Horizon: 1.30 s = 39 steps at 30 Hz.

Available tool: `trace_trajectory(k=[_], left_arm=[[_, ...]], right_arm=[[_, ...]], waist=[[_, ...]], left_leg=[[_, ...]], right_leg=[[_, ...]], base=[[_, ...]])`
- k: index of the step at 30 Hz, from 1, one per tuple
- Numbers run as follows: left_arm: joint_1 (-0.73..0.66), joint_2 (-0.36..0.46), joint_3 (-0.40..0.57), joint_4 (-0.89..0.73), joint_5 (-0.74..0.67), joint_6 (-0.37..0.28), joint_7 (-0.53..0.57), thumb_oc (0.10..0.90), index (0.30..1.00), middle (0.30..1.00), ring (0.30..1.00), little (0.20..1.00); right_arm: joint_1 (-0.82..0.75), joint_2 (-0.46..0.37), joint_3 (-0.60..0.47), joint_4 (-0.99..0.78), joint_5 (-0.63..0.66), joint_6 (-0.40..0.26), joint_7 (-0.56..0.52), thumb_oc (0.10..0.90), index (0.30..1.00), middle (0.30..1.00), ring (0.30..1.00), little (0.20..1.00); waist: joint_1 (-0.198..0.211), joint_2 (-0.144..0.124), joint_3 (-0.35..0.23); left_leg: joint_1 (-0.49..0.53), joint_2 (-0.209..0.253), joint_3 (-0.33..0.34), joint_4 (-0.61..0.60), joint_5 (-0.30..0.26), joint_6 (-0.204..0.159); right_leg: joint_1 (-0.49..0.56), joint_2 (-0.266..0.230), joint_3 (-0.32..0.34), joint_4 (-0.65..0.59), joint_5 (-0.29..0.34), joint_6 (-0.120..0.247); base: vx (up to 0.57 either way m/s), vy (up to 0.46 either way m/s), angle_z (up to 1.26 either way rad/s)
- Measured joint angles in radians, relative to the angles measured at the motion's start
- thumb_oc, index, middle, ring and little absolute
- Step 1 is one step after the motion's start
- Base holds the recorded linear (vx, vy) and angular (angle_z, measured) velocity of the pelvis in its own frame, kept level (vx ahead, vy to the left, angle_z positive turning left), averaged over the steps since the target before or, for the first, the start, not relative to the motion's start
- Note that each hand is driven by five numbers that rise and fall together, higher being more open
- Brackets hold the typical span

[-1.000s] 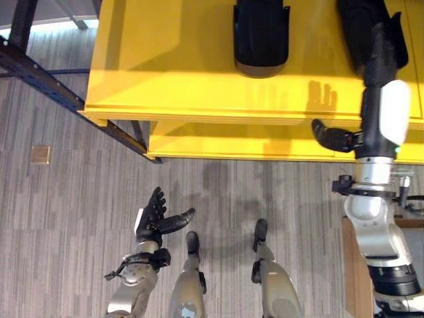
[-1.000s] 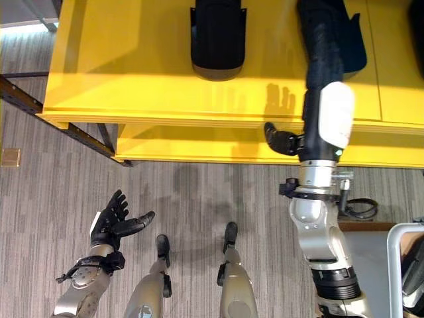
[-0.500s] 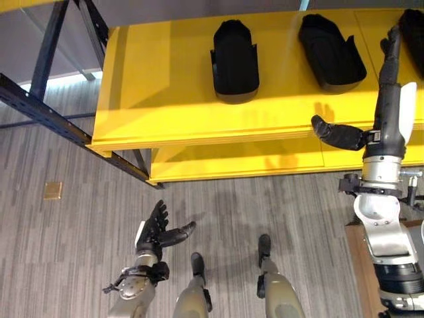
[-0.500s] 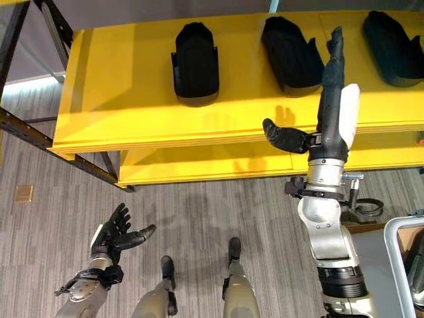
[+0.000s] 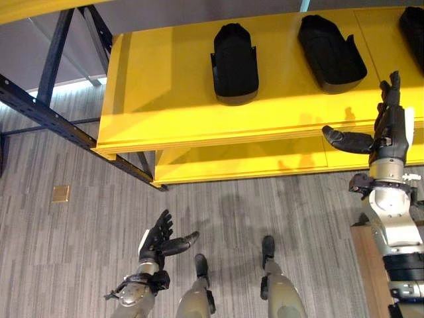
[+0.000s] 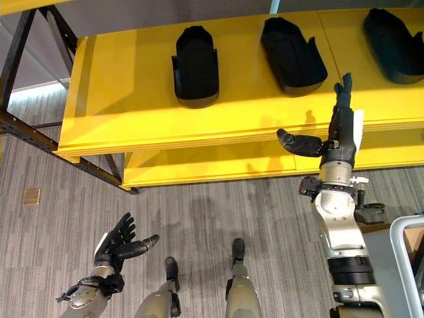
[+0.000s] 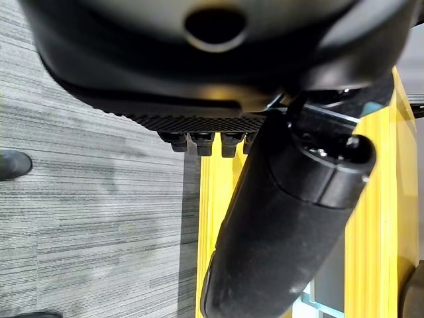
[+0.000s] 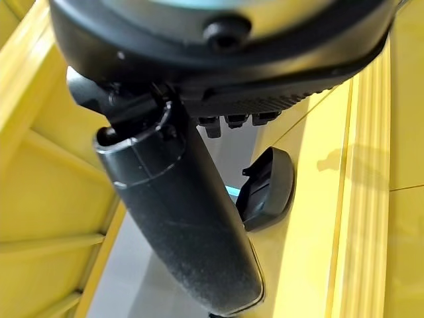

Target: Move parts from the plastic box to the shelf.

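1. Grey carpet [image 5: 79, 252], fine streaky pattern, covers the whole floor.
2. Dark metal beam [image 5: 40, 112] runs diag. across upper left, over the carpet, from the left edge twd the centre.
3. Dark strut [image 5: 63, 40] slants up from that beam to the top edge; a 2nd strut just beside it.
4. Small square brass-coloured plate [image 5: 61, 193] set flush in the carpet, left side, well apart from the beam.
5. Pale bright strip [image 5: 73, 85] along the floor behind the beam.
6. Grey wall [image 5: 165, 10] along the top edge.
7. Brown flat-topped block [image 5: 360, 271] at lower right.
8. White tube frame w/ rounded corner [image 6: 395, 265] at bottom right edge, partly cut off.
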Motion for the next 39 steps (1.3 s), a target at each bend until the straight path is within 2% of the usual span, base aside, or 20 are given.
trace_trajectory(k=[3, 9, 20, 28, 35, 39], left_arm=[[-0.005, 0.001, -0.001, 0.008, 0.000, 0.000, 0.000, 0.900, 1.000, 1.000, 1.000, 1.000], [-0.028, 0.001, -0.022, 0.027, -0.002, -0.001, -0.001, 0.900, 1.000, 1.000, 1.000, 1.000], [-0.062, 0.002, -0.038, 0.033, -0.039, -0.001, 0.000, 0.900, 1.000, 1.000, 1.000, 1.000], [-0.104, 0.032, -0.039, 0.033, -0.040, -0.003, 0.002, 0.900, 1.000, 1.000, 1.000, 1.000], [-0.116, 0.041, -0.039, 0.032, -0.042, -0.007, 0.005, 0.900, 1.000, 1.000, 1.000, 1.000], [-0.131, 0.042, -0.040, 0.032, -0.079, -0.008, 0.012, 0.900, 1.000, 1.000, 1.000, 1.000]], right_arm=[[-0.017, -0.014, 0.001, 0.027, 0.017, -0.005, 0.002, 0.900, 1.000, 1.000, 1.000, 1.000], [-0.101, -0.087, 0.004, 0.125, 0.082, -0.005, -0.001, 0.900, 1.000, 1.000, 1.000, 1.000], [-0.175, -0.151, 0.008, 0.170, 0.134, -0.007, -0.001, 0.900, 1.000, 1.000, 1.000, 1.000], [-0.288, -0.229, 0.025, 0.264, 0.155, -0.009, -0.003, 0.900, 1.000, 1.000, 1.000, 1.000], [-0.342, -0.260, 0.062, 0.305, 0.167, -0.009, -0.002, 0.900, 1.000, 1.000, 1.000, 1.000], [-0.440, -0.311, 0.115, 0.410, 0.196, -0.009, 0.002, 0.900, 1.000, 1.000, 1.000, 1.000]], waist=[[0.001, 0.007, 0.000], [0.010, 0.041, 0.006], [0.025, 0.062, 0.028], [0.027, 0.063, 0.070], [0.037, 0.063, 0.075], [0.052, 0.062, 0.076]], left_leg=[[-0.004, 0.001, 0.001, 0.000, 0.001, -0.001], [-0.027, 0.011, 0.003, 0.000, 0.002, -0.002], [-0.065, 0.012, -0.002, 0.001, 0.004, -0.004], [-0.095, 0.009, -0.009, 0.001, 0.012, -0.001], [-0.108, 0.008, -0.014, 0.001, 0.013, 0.001], [-0.142, 0.004, -0.023, 0.001, 0.019, -0.002]], right_leg=[[-0.011, 0.001, 0.001, 0.010, -0.006, 0.000], [-0.046, 0.010, 0.002, 0.033, -0.022, -0.002], [-0.109, 0.008, 0.002, 0.093, -0.055, -0.001], [-0.197, -0.005, 0.003, 0.223, -0.120, -0.007], [-0.278, -0.017, 0.007, 0.374, -0.206, -0.021], [-0.360, -0.030, 0.010, 0.480, -0.257, -0.035]], base=[[-0.02, -0.041, -0.02], [0.00, -0.034, -0.01], [0.01, -0.024, 0.00], [0.01, -0.006, 0.02], [0.01, -0.007, 0.03], [0.01, -0.004, 0.07]])
